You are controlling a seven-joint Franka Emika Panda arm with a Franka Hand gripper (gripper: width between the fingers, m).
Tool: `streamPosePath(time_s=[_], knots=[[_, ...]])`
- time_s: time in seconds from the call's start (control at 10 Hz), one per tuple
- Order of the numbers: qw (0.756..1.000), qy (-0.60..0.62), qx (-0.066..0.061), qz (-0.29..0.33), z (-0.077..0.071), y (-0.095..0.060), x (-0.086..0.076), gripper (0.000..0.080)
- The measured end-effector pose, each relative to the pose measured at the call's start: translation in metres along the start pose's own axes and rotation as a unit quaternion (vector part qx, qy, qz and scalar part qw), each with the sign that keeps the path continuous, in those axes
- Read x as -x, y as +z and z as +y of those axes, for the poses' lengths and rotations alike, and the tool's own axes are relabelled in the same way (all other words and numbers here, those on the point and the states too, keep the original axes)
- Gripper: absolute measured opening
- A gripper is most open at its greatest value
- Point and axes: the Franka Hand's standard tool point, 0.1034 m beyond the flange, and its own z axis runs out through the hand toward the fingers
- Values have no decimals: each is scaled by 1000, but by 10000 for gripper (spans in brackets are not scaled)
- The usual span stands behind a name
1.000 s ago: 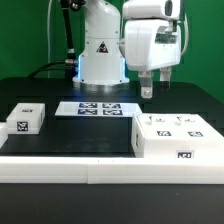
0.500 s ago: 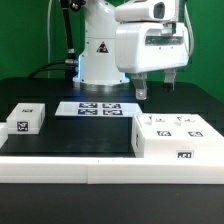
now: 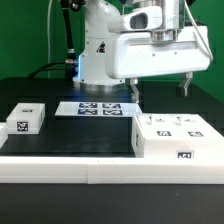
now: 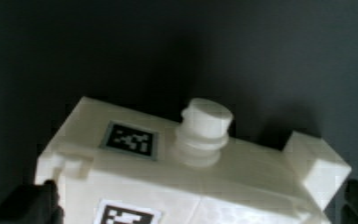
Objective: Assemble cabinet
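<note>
The cabinet [image 3: 176, 136] is a large white box with tagged panels on its top, at the exterior view's right near the front. My gripper [image 3: 160, 88] hangs above and just behind it, its fingers [image 3: 133, 88] spread wide and empty. In the wrist view the cabinet [image 4: 158, 175] fills the lower part, with a tag and a short round white peg [image 4: 202, 128] standing on it. The gripper [image 4: 190, 208] sits over the box, with its dark fingertips [image 4: 12, 205] at either side of it and apart from it.
A small white tagged block [image 3: 25, 118] lies at the exterior view's left. The marker board [image 3: 98, 108] lies flat in front of the robot base [image 3: 100, 55]. A white ledge [image 3: 70, 170] runs along the table's front edge.
The hand has turned about its upright axis, so its broad side now faces the exterior camera and both fingers show wide apart. It has also shifted slightly over the cabinet.
</note>
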Motion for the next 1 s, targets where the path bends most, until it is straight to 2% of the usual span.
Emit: streamPosePath(time_s=[0.4,0.5,0.7,0.8,1.0], knots=[[992,127,-10,-1,-6,1,0,797],[988,152,-6,-9,-10,6,3,797],[985,172,15,-9,-19,13,0,797],[985,170,22,-3,-16,18,2,797],[986,163,25,2,-13,28,7,797]])
